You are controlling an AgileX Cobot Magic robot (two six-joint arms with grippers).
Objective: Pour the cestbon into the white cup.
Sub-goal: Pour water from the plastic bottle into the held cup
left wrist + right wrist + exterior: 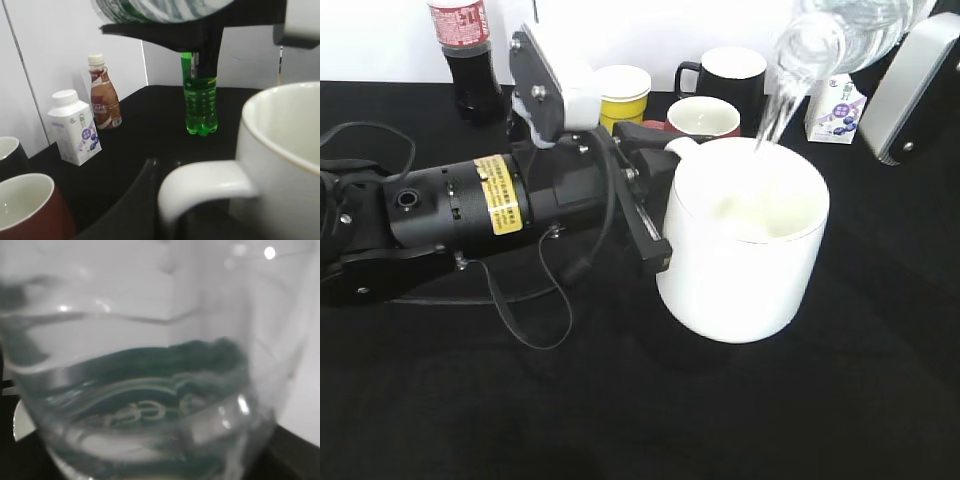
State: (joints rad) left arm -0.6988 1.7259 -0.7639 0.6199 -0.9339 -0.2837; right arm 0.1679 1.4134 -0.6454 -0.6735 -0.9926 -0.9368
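Note:
The white cup (740, 250) is held up above the black table at the centre. My left gripper (658, 170) is at its handle (200, 185), with one dark finger (135, 200) pressed against the loop's outer side. The other finger is hidden behind the handle. The cestbon (840, 30) is held tilted at the top right, its mouth above the cup. A thin stream of water (768, 120) falls into the cup. The bottle fills the right wrist view (150, 390), hiding the right gripper's fingers. The right arm's grey housing (918, 85) is beside the bottle.
Behind the cup stand a red-brown mug (705, 118), a black mug (730, 72), a yellow paper cup (620, 92), a cola bottle (465, 50) and a small milk carton (835, 110). A green bottle (200, 100) and a brown drink bottle (104, 95) stand further back.

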